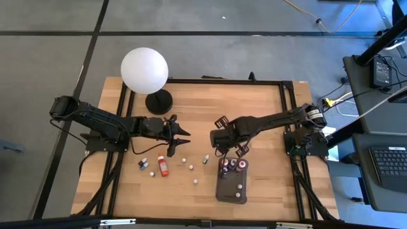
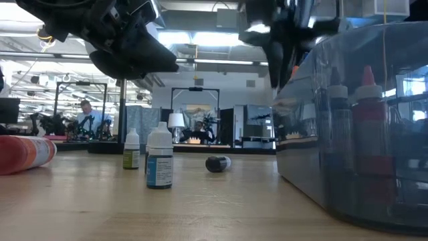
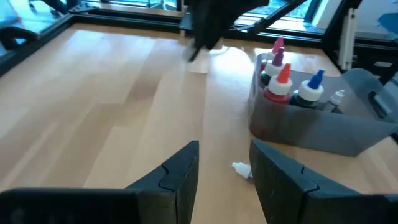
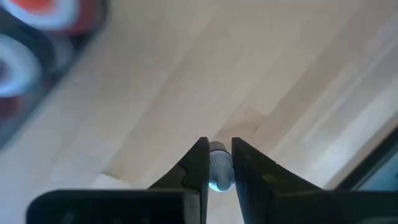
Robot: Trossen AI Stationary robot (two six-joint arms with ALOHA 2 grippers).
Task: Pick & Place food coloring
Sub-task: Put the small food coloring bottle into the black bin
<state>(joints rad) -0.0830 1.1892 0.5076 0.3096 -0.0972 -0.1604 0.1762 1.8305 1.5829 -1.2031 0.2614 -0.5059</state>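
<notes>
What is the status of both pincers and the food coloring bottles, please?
Left pincer open, empty, above the table. Right pincer shut on a small white-capped dropper bottle beside the dark grey plastic tray. Nothing blocking.

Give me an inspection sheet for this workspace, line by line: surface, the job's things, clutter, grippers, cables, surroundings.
Surface: wooden table inside a black frame.
Job's things: several food coloring bottles stand in the grey tray; loose small bottles and a red bottle lying on the wood.
Clutter: white globe lamp on a black base, far side of the table.
Grippers: left gripper open, above the wood near the red bottle; right gripper closed on a small bottle, just beyond the tray's far end.
Cables: yellow cable on the floor; cables beside the table's right edge.
Surroundings: keyboard on the desk at right; a person far behind.
</notes>
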